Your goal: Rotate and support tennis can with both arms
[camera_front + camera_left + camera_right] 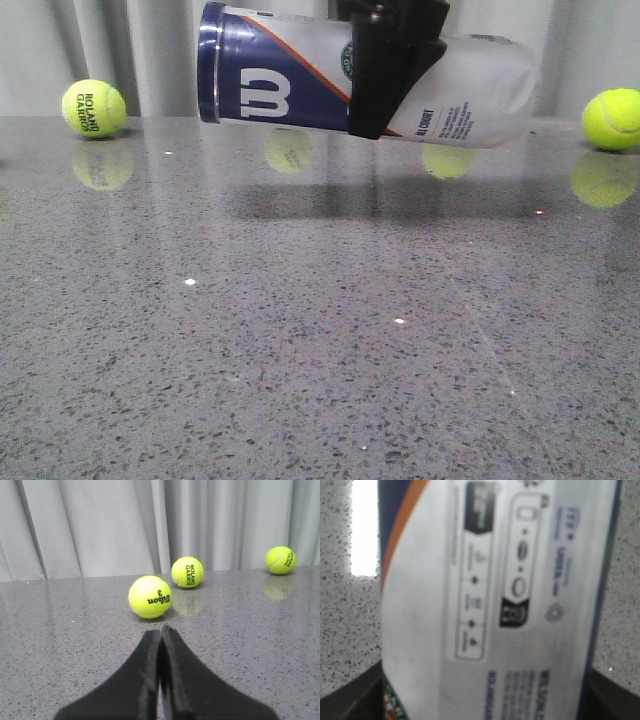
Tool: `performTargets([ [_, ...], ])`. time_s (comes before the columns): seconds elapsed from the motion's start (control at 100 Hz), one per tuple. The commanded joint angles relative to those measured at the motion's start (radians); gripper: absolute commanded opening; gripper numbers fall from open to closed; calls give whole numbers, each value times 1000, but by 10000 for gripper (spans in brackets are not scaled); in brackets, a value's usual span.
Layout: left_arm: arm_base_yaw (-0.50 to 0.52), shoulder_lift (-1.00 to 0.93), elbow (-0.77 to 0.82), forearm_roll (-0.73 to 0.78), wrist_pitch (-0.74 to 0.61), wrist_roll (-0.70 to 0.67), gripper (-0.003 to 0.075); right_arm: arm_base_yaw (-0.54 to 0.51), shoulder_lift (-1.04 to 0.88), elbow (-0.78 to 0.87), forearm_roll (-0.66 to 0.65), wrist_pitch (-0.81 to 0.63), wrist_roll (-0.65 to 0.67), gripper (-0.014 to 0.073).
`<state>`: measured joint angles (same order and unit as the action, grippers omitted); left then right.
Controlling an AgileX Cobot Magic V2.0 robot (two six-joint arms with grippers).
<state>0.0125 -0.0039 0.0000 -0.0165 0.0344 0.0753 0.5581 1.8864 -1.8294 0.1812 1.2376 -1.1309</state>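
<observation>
The tennis can (300,85) hangs nearly level above the far part of the table, its navy W end to the left. My right gripper (385,80) comes down from above and is shut on its middle. In the right wrist view the can's white label (490,605) fills the frame between the two dark fingers (350,692). My left gripper (160,635) is shut and empty, low over the table, pointing at a Wilson ball (150,596). The left gripper does not show in the front view.
Tennis balls lie on the grey speckled table (300,350): one far left (94,108), one far right (612,119). The left wrist view shows two more balls (187,572) (280,560) by the grey curtain (100,525).
</observation>
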Motion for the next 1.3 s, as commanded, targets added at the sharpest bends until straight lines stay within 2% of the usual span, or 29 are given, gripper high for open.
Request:
performTargets([
  [0.0,-4,-33,45,-3,-86,-11,-20,0,-47,-33,8,6,-36,299],
  [0.51,-4,-33,45,-3,-86,-11,-20,8,56,-33,-8,39,-36,307],
  [0.6,-4,-33,45,-3,-86,-11,-20,8,56,-33,-8,18,-33,416],
  [0.71,-4,-33,45,-3,-86,-11,-20,8,56,-33,-8,5,-19,666],
  [0.82,-4,-33,45,-3,-86,-11,-20,8,56,-33,-9,0,-19,633],
  [1.03,-4,-33,45,-3,-86,-11,-20,8,56,-34,-13,12,-20,633],
  [1.2,-4,-33,45,-3,-86,-11,-20,8,54,-75,-12,84,-20,633],
  [1.29,-4,-33,45,-3,-86,-11,-20,8,44,-104,-12,91,22,633],
])
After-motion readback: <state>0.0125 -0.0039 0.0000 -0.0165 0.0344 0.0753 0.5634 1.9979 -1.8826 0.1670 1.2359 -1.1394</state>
